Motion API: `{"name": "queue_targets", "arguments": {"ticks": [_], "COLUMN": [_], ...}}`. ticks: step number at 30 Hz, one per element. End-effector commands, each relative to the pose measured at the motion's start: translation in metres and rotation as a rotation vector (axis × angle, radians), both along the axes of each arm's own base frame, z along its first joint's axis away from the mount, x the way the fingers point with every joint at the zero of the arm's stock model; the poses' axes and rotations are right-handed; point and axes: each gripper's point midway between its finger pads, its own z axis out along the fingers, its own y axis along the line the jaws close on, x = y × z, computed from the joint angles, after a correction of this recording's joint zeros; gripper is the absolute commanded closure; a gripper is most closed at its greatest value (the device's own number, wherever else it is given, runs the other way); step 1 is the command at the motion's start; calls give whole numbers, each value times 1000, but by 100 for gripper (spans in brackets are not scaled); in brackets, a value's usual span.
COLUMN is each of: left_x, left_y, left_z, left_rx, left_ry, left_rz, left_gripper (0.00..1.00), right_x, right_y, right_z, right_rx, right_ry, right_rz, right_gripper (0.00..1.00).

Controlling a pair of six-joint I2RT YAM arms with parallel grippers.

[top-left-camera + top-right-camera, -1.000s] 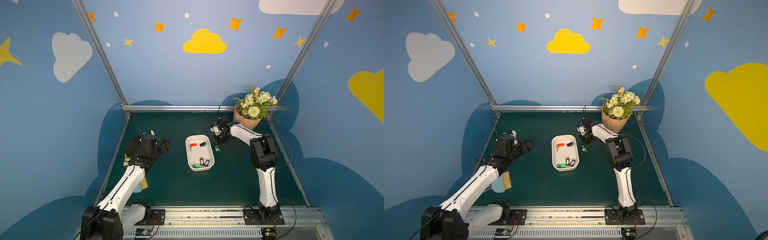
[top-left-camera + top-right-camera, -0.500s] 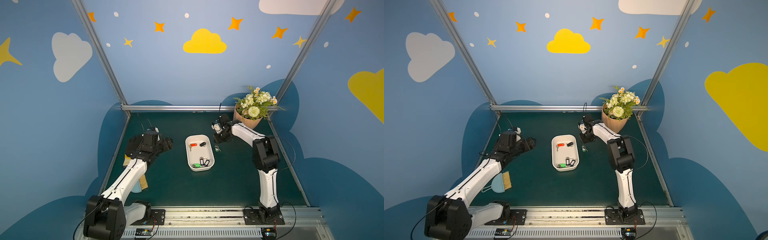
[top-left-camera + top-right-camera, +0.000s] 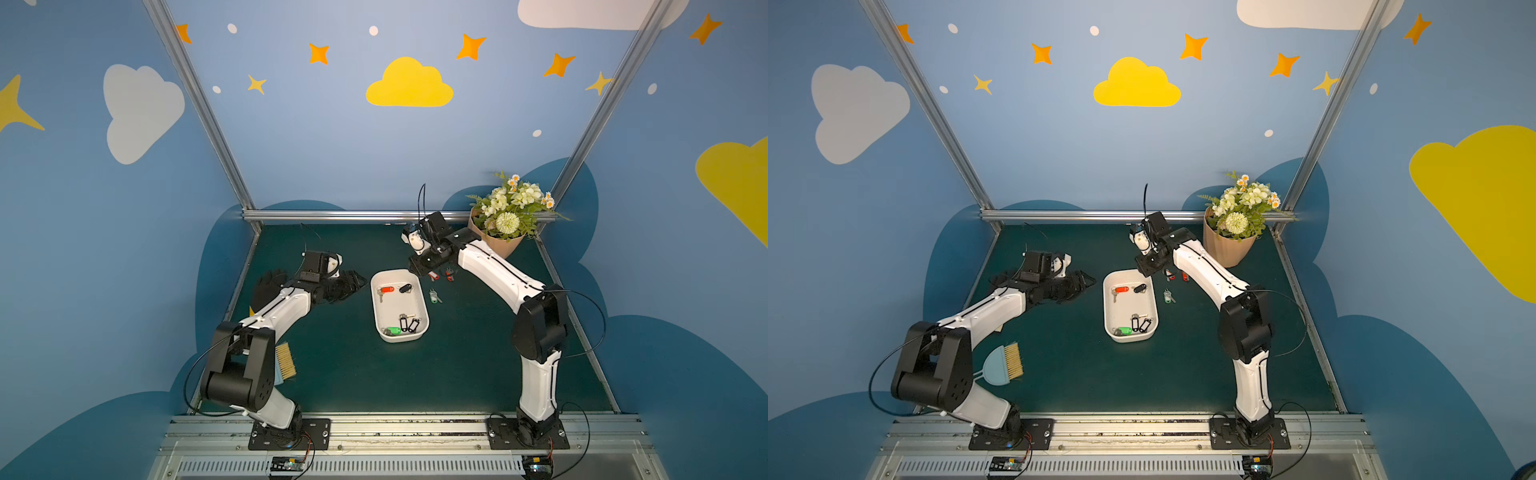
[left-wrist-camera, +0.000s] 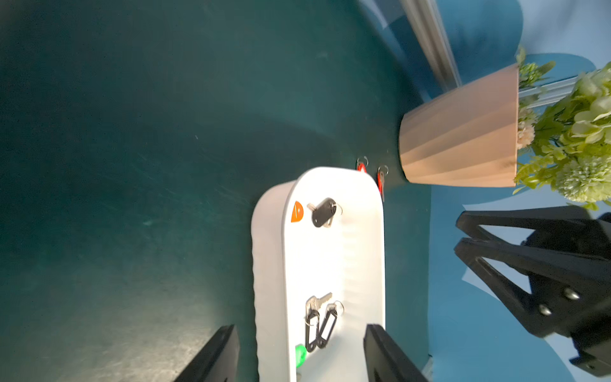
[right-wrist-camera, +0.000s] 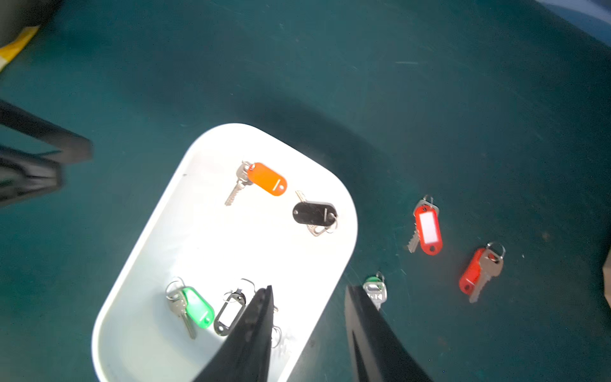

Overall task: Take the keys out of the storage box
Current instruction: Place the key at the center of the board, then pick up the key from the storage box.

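The white storage box lies mid-table. In it are keys with an orange tag, a black tag, a green tag and black-framed tags. On the mat to the right of the box lie two red-tagged keys and a green-tagged key. My left gripper is open and empty, just left of the box. Open and empty too, my right gripper hangs over the box's far right corner.
A peach flower pot with flowers stands at the back right, close behind the right arm. A small brush lies at the front left by the left arm's base. Metal frame posts and blue walls close in the table.
My left gripper has moved right, closer to the box, and its jaws have narrowed somewhat. My right gripper's jaws have gone from shut to open.
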Motion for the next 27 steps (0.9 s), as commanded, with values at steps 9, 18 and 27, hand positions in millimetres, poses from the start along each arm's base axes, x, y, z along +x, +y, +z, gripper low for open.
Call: {"name": "queue_targets", "arguments": {"ticks": [9, 18, 27], "left_x": [9, 8, 7], "left_y": [-33, -32, -33], "left_z": [-20, -38, -46], "left_rx": [-215, -193, -175], "left_ry": [161, 217, 242], "left_rz": [-82, -76, -83], "left_gripper": [47, 55, 67], "right_x": [-6, 4, 12], "right_y": [63, 88, 105], "right_z": [-52, -93, -110], "right_rx": [65, 68, 115], "right_ry": [44, 44, 53], "right_rz": [198, 263, 289], "right_gripper": [55, 54, 57]}}
